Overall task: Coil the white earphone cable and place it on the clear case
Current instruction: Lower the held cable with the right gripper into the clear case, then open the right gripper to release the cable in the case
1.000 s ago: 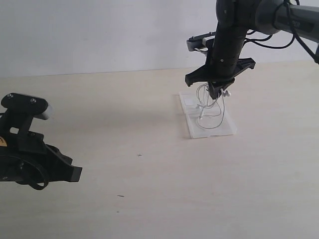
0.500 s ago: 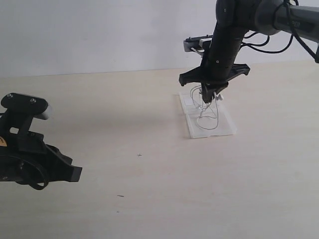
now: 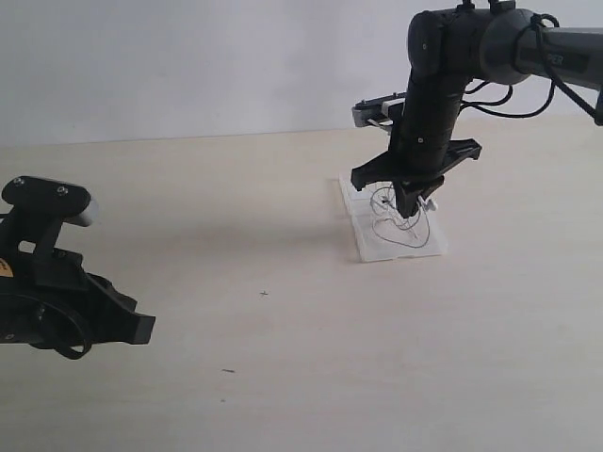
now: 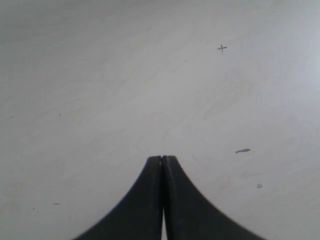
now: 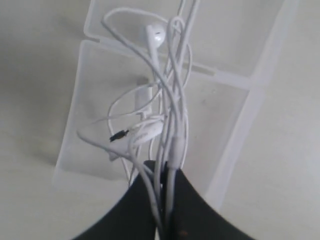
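Earphone cable now sags lower onto the clear case; right end effector clenches it; release seems next.

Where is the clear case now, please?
In the exterior view the clear case lies on the table, right of centre, beneath the right end effector holding the earphone cable.
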Robot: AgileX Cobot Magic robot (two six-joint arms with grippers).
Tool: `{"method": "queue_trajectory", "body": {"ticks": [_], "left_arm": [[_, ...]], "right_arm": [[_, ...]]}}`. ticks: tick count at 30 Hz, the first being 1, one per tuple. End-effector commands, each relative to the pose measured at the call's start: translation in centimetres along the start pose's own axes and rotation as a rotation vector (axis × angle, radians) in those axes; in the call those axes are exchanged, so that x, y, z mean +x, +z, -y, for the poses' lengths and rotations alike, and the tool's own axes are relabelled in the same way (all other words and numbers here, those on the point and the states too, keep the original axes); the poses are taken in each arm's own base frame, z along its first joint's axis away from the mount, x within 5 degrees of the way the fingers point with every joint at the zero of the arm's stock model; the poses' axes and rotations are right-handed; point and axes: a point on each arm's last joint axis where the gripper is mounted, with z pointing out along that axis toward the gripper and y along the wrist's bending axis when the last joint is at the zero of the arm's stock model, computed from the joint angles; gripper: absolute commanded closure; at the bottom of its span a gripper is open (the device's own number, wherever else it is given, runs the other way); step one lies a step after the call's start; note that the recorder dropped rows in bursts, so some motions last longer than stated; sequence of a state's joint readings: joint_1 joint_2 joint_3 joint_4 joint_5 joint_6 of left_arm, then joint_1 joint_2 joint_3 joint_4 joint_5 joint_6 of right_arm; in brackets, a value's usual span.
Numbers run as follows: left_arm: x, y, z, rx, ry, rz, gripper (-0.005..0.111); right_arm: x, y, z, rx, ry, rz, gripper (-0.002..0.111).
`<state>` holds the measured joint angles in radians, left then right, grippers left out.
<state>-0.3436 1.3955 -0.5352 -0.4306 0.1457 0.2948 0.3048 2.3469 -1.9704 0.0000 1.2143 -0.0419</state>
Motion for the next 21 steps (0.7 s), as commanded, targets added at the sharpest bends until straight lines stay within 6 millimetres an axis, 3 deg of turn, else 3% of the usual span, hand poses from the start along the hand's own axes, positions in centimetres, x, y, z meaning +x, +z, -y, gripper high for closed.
{"method": "queue_trajectory", "body": {"ticks": [1,10,16,21], "left_arm": [[0.0,-0.1,0.2,0.005,-0.008,0.003,0.107],[0.0,-0.1,0.2,0.006,-0.008,0.001,0.107],[0.0,-0.1,0.2,0.006,-0.008,0.001,0.107],[0.0,-0.1,0.2,0.006,-0.008,-0.001,0.107]], "right_arm": [[-0.3,1.6,0.2,0.012,-0.014,0.004,0.108],[-0.9,2.9,0.2,0.014,-0.004,0.043,0.106],[-0.9,2.9,0.1,0.002,0.009,0.043,0.066],[-0.6,2.4,0.1,0.000,0.054,0.021,0.049]]}}
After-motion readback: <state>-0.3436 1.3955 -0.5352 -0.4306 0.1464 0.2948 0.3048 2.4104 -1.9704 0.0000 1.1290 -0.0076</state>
